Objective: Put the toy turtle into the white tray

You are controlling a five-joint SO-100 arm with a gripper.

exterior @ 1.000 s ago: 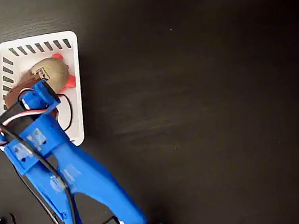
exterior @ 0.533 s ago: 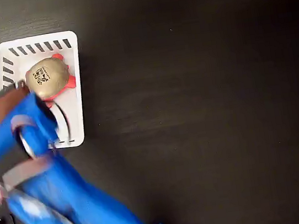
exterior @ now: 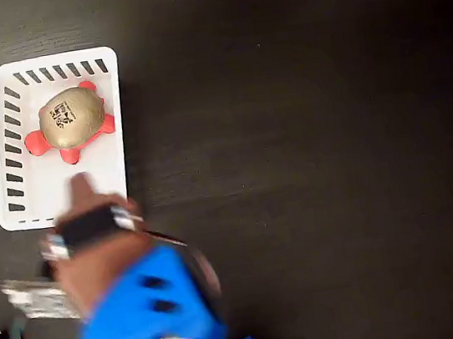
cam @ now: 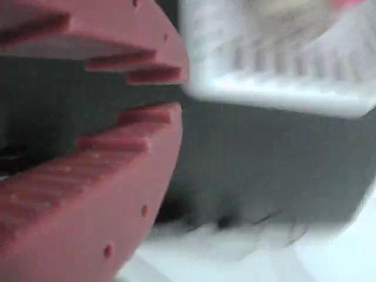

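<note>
Resting inside the white tray [exterior: 19, 194], the toy turtle [exterior: 70, 120] sits in the tray's upper half in the fixed view, its tan shell with the dark printed mark facing up and its red legs splayed on the tray floor. The tray lies at about ten o'clock on the dark table [exterior: 309, 158]. Below it, toward seven o'clock, the blue arm [exterior: 146, 316] appears motion-blurred, its brown gripper [exterior: 82, 188] overlapping the tray's lower edge, apart from the turtle. In the wrist view the gripper [cam: 155, 91] shows two red toothed fingers [cam: 88, 176] with only a narrow gap between them and nothing held; the tray [cam: 282, 64] lies blurred at one o'clock.
</note>
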